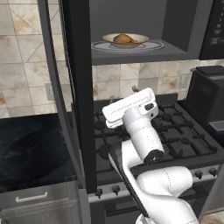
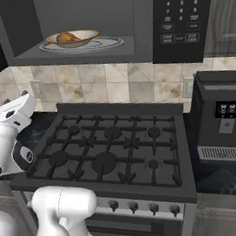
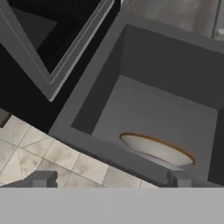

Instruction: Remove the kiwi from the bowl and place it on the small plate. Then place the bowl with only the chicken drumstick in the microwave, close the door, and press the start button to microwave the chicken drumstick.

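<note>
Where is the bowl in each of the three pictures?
Left base view: the bowl sits near the top centre, on the glass turntable inside the microwave.
Right base view: upper left, same turntable.
Hand view: lower right, seen from below.
Shared landmark: the microwave's open grey cavity.

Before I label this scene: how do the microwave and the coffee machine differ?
The microwave hangs above the stove, while the coffee machine stands on the counter beside it. The microwave's door is swung open, with the bowl inside; the coffee machine holds nothing visible. The microwave is wider. Both are black and boxy.
</note>
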Robot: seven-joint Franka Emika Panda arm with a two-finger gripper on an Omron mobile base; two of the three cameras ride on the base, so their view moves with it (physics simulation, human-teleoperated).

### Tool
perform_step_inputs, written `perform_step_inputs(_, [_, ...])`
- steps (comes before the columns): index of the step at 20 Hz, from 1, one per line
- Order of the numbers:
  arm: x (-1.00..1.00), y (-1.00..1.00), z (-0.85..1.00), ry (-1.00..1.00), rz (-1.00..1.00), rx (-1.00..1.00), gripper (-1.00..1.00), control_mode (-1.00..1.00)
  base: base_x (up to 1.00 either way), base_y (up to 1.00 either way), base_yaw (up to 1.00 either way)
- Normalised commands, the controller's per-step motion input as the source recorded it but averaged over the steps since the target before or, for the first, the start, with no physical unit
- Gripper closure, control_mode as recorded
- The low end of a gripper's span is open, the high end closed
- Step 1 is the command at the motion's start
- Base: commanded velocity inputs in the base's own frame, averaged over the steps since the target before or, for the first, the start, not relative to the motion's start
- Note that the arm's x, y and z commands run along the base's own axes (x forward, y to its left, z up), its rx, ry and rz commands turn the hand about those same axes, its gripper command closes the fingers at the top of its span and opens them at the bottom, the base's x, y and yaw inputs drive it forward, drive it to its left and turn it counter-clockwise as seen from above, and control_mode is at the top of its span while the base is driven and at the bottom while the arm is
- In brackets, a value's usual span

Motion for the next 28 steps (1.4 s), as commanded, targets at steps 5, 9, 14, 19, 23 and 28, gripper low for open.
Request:
perform_step_inputs(5, [-0.25, 0.65, 0.0, 0.0, -0.13, -0.07, -1.0, -1.0, 0.0, 0.0, 0.0])
perform_step_inputs(9, [-0.42, 0.66, 0.0, 0.0, -0.19, 0.0, -1.0, -1.0, 0.0, 0.0, 0.0])
perform_step_inputs(14, [-0.19, 0.76, -0.2, 0.0, -0.16, 0.0, -1.0, -1.0, 0.0, 0.0, 0.0])
perform_step_inputs(19, [-0.38, 0.82, -0.08, 0.0, -0.1, 0.0, -1.0, -1.0, 0.0, 0.0, 0.0])
perform_step_inputs(23, [-0.66, 0.84, 0.0, 0.0, -0.07, 0.0, -1.0, -1.0, 0.0, 0.0, 0.0])
perform_step_inputs(28, [-0.59, 0.98, 0.0, 0.0, -0.06, 0.0, -1.0, -1.0, 0.0, 0.0, 0.0])
